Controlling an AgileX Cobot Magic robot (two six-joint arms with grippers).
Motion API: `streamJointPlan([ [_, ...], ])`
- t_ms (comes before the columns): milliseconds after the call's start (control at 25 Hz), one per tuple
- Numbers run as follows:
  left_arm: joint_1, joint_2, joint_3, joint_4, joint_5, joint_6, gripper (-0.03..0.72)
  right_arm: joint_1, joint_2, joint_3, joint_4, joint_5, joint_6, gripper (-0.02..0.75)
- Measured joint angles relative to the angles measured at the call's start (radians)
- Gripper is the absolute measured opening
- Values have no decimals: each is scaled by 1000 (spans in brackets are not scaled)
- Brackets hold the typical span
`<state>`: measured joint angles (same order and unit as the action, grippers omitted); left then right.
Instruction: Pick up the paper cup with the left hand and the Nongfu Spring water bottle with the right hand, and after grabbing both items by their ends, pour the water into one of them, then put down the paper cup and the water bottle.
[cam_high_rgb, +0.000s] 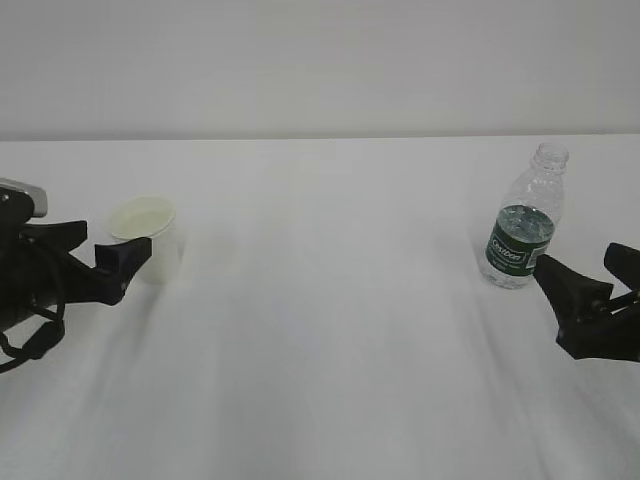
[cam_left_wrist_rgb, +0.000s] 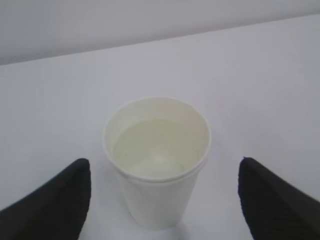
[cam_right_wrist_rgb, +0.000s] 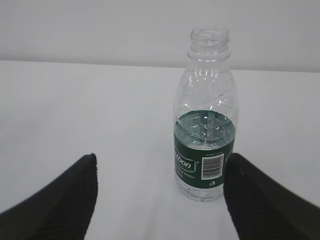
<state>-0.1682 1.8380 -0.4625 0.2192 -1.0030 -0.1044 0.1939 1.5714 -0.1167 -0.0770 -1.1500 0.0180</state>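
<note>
Cup: white paper, upright on the desk, rolled rim, cream inside, with what looks like clear liquid low in it. Stands just ahead of the left end effector, centred in the gap between its two black fingers, touching neither in the wrist view. In the exterior view one fingertip overlaps the cup's near side; contact there cannot be told. Left end effector spread wide, holding nothing.

Bottle: clear ribbed plastic, no cap, dark green label with white text and a barcode, upright on the desk. Water inside up to about the top of the label; upper part empty. Stands ahead of the right end effector, nearer its right-side finger than the other, apart from both. Right end effector also spread well apart, gripping nothing, low over the desk just in front of and beside the bottle in the exterior view.

Cup and bottle well apart, each in front of its own end effector, bare white desk between them. Plain pale wall behind.
</note>
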Motion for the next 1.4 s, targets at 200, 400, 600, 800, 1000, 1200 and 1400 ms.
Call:
streamJointPlan([
  [200, 0, -88, 4, -16, 70, 0, 680, 0, 0, 0, 0, 0, 14, 588],
  [400, 0, -172, 4, -18, 138, 0, 670, 0, 0, 0, 2, 0, 16, 588],
  [600, 0, -249, 5, -21, 215, 1, 657, 0, 0, 0, 19, 0, 17, 588],
  [800, 0, -336, 6, -21, 272, 1, 652, 0, -24, 0, 59, 0, 17, 588],
  [1000, 0, -428, 10, -21, 328, 1, 649, 0, -120, 0, 109, 38, 17, 587],
  [1200, 0, -509, 10, -21, 402, 1, 645, 0, -229, -2, 131, 138, -4, 588],
  [1400, 0, -593, 12, -21, 467, 1, 644, 0, -372, -64, 159, 370, -53, 588],
])
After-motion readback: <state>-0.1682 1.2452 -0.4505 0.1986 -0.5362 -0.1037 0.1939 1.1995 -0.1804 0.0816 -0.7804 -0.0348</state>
